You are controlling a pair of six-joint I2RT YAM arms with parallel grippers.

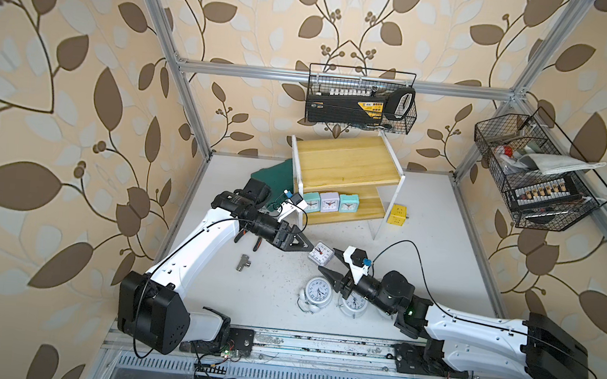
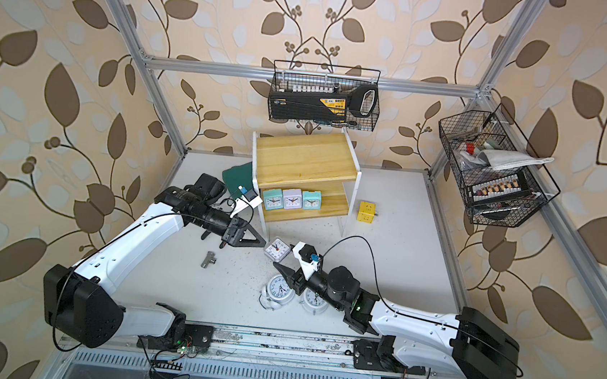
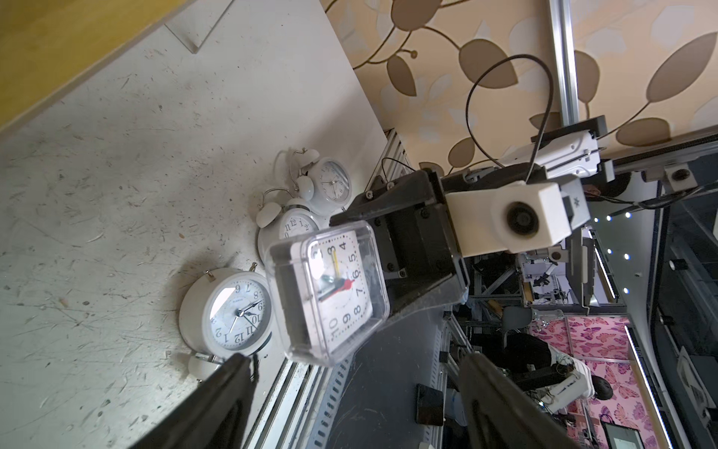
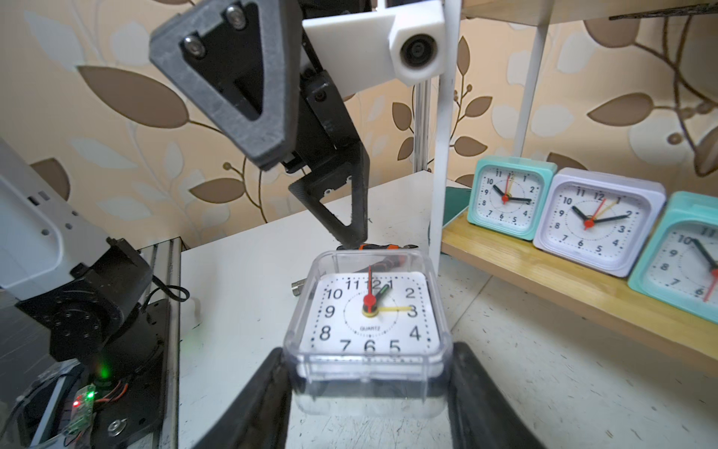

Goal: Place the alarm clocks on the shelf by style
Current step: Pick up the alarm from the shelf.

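Leaf-patterned wallpaper and an aluminium frame enclose a scuffed white table (image 1: 439, 247).

1. Shelf. The shelf (image 1: 345, 164) stands at the far side of the table. Its top board is bare. Three square clocks stand in a row on the lower board, dials outward: a teal clock (image 1: 311, 201), a lilac clock (image 1: 329, 201) and a second teal clock (image 1: 348, 202). Free board remains beside the second teal clock.

2. Arms. The right gripper (image 1: 327, 260) is clamped on the sides of the clear square clock (image 4: 369, 311). It holds the clock in front of the shelf, apparently clear of the table. The left gripper (image 1: 308, 239) faces that clock from the opposite side with its jaws spread wide. The clock lies just beyond its fingertips, not between them.

3. Remaining stock. Three round twin-bell clocks (image 3: 237, 311) lie together on the table near the front edge, partly under the right arm.

Step in hand (judgement): the last square clock is in transit. The round set is not yet started.

Next move (judgement): pass the clear square clock to the left gripper, then carry it to the free end of the lower board. Keep it clear of the white side frame (image 4: 447, 116). Set it upright, dial outward, then release. The bare top board suits the round clocks.
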